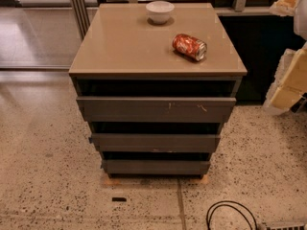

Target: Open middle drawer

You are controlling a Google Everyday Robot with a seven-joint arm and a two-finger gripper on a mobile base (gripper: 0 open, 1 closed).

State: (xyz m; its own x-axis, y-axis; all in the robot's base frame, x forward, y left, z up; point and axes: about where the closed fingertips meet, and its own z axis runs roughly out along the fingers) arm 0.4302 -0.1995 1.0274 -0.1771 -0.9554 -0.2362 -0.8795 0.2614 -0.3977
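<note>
The middle drawer (154, 142) is a dark grey flat front with no handle, in the middle of a three-drawer cabinet (120, 47). A small blue bit (90, 139) sits at its left end. Its front stands in line with the others and no tray shows inside. Above it is a taller, wider front with pale scratches (156, 109). Below it is the narrowest plain front (156, 166). My gripper is open and in view. Its pale, cream-coloured fingers show at the right edge, beside the cabinet and apart from it.
A white bowl (159, 11) and a red can (190, 46) lying on its side rest on the cabinet top. A black cable loop (231, 215) and a small black piece (119, 199) lie on the speckled floor in front. Dark shelving stands behind.
</note>
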